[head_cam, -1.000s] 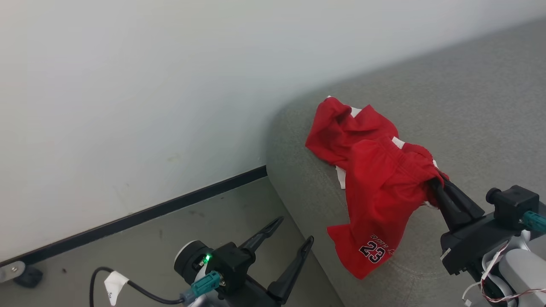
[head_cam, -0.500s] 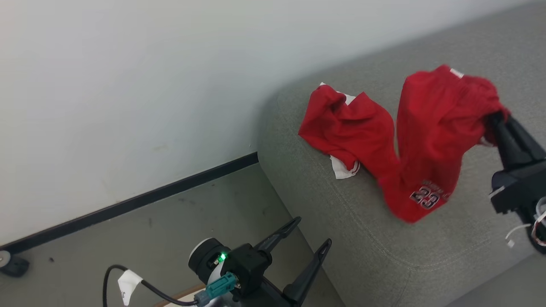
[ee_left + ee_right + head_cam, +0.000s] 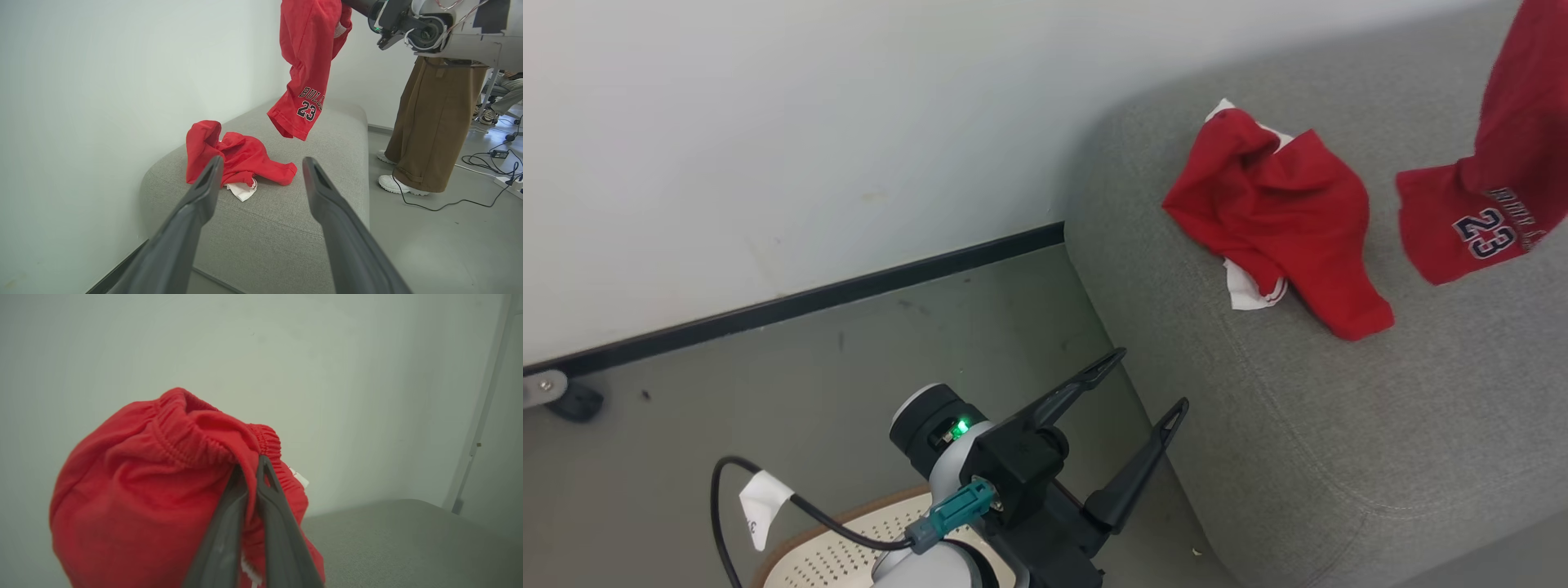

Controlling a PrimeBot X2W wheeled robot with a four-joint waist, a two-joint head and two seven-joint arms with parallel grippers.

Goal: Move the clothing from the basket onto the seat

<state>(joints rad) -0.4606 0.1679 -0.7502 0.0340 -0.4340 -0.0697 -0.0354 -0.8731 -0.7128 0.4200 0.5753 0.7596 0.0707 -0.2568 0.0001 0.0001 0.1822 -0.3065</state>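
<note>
Red shorts (image 3: 306, 49) hang from your right gripper (image 3: 251, 465), clamped on waistband (image 3: 188, 451), clear of seat (image 3: 1339, 425) for drop (left gripper (image 3: 1150, 379) wide).

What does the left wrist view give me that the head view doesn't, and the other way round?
Left wrist extras: a person's brown trousers, white shoes, floor cables, the right arm above. Head extras: the basket near the left claw, a castor wheel. Shared: open left claw, seat, crumpled red garment lying on it, "23" garment hanging clear of it.
</note>
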